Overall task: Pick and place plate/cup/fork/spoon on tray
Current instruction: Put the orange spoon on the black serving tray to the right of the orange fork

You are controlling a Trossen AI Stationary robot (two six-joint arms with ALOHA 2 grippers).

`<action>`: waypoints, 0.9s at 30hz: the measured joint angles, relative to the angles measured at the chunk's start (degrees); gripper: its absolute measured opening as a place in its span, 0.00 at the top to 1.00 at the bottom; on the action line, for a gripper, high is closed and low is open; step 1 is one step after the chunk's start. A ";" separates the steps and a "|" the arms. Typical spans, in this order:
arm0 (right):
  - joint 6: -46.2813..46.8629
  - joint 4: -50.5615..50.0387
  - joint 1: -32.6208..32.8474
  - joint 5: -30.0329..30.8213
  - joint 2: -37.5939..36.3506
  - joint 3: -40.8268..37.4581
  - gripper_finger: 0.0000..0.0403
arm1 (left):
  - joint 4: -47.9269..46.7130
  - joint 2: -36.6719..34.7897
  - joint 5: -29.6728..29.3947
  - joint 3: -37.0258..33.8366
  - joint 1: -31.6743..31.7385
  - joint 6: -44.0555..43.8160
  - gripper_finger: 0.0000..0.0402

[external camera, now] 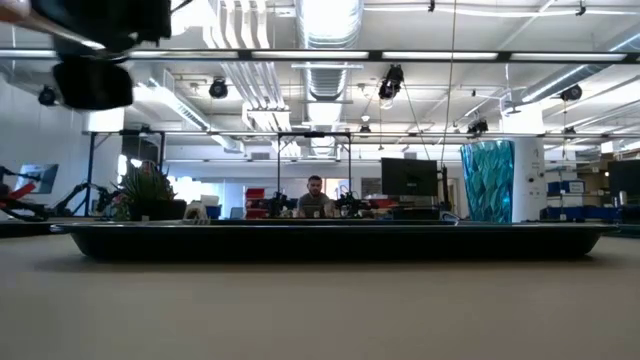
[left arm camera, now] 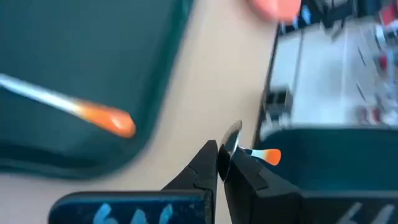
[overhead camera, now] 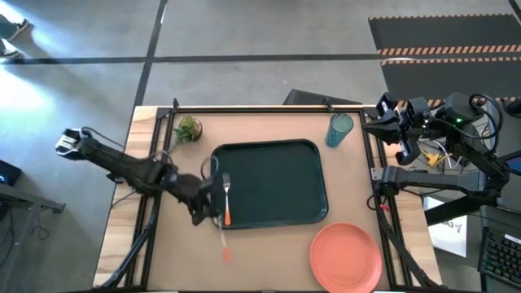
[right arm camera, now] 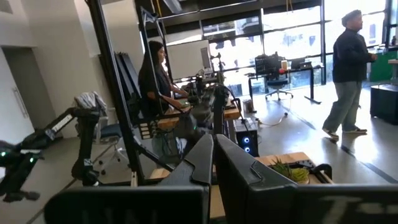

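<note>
The dark green tray [overhead camera: 277, 155] lies mid-table. The fork [overhead camera: 226, 198] lies flat in the tray along its left rim, tines toward the far edge; it also shows in the left wrist view [left arm camera: 68, 107]. My left gripper [overhead camera: 213, 218] is above the tray's near left corner and shut on the spoon [left arm camera: 233, 142]. The salmon plate [overhead camera: 345, 256] lies on the table near the tray's near right corner. The teal cup [overhead camera: 339, 129] stands upright past the tray's far right corner. My right gripper [right arm camera: 214, 158] is shut and empty, beyond the table's right edge. My left gripper pinches the spoon between its two fingers, just behind the silver bowl [left arm camera: 231, 138], which sticks out past the fingertips. The orange handle [left arm camera: 268, 155] runs off to one side; in the high view its end [overhead camera: 226, 255] points toward the near edge. The spoon is lifted clear of the table.
A small green plant [overhead camera: 186, 130] stands at the table's far left, beside the tray's far left corner. A black frame runs along the table's far, left and right edges. People show in the room beyond the table.
</note>
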 joint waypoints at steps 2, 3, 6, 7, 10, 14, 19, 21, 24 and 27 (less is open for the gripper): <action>-0.01 0.01 0.00 0.00 0.00 -0.01 0.98 | -5.96 -0.74 -2.40 3.06 2.53 4.57 1.00; 0.00 0.02 0.00 0.01 0.00 0.00 0.98 | -9.37 -0.71 -3.22 4.71 4.07 7.34 1.00; 0.00 0.02 0.00 0.03 0.02 0.00 0.98 | -16.85 1.42 -3.37 9.56 9.98 16.37 1.00; 0.00 0.00 0.00 0.04 0.02 0.00 0.98 | -18.90 2.62 -3.16 10.90 12.01 19.57 1.00; 0.00 0.02 0.00 0.04 0.02 0.00 0.98 | -19.91 7.06 0.21 14.94 18.28 29.99 1.00; 0.45 0.02 0.00 0.08 0.02 0.00 0.98 | -19.09 14.61 6.49 20.41 24.70 40.91 1.00; 1.53 0.00 0.00 0.11 0.02 0.00 0.98 | -20.06 23.20 11.36 24.02 28.60 49.78 1.00; 1.51 0.00 0.00 0.11 0.02 0.00 0.98 | -20.14 26.06 12.52 23.92 29.61 51.37 1.00; 1.17 0.00 0.00 0.11 0.02 0.00 0.98 | -19.96 29.60 12.95 23.34 30.52 52.80 1.00; 1.03 -0.09 0.00 0.11 0.02 0.00 0.98 | -18.56 32.39 13.24 23.23 30.83 52.86 1.00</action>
